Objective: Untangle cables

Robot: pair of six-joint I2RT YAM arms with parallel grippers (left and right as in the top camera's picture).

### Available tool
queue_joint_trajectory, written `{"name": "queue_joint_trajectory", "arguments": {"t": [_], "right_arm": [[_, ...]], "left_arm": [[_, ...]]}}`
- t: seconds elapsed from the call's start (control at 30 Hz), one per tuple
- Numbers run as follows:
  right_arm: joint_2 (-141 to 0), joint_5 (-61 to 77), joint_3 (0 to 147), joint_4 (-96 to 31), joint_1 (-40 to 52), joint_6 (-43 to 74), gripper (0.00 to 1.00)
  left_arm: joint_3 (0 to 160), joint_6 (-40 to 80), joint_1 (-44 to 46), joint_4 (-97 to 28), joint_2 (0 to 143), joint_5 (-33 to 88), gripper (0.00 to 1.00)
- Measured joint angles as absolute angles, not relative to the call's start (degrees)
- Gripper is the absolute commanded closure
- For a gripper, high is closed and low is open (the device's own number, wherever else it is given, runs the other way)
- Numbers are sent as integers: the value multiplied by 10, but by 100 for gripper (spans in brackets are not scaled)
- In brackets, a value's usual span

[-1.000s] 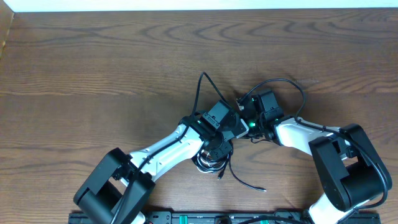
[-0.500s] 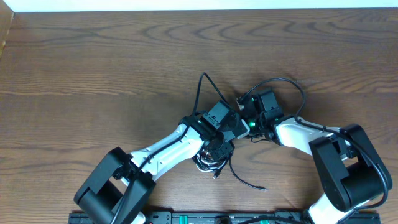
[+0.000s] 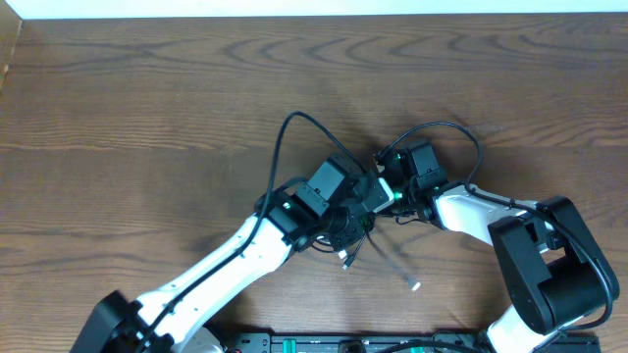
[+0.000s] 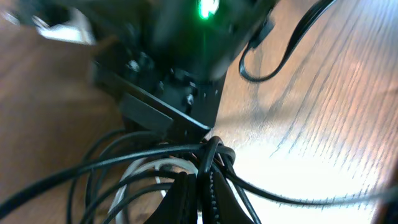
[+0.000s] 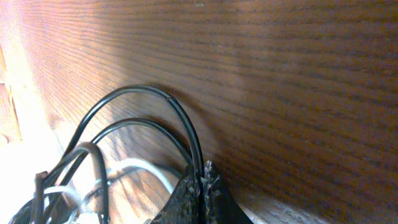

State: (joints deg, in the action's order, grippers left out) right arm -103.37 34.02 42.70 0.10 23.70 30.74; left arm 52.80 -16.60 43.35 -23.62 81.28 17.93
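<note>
The cables [image 4: 214, 152] (black, one white) hang knotted between the arms; thin, light, limp, probably slippery, so best pinched near an end; left gripper [image 4: 206, 178] and right gripper [image 5: 203, 180] each clamp black cable.

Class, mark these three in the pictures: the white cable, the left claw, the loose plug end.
white cable [image 5: 134, 163]: right wrist view, on its curved middle.
left claw [image 4: 205, 179]: left wrist view, between its fingertips.
loose plug end [image 3: 413, 285]: overhead view, on the pale tip.
</note>
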Motion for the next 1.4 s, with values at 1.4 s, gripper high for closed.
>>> {"name": "queue_joint_trajectory", "arguments": {"t": [1.4], "right_arm": [[-1026,317,434,-25,215,307,86]], "left_arm": [[528,-38,434,-282,868,201,62]]}}
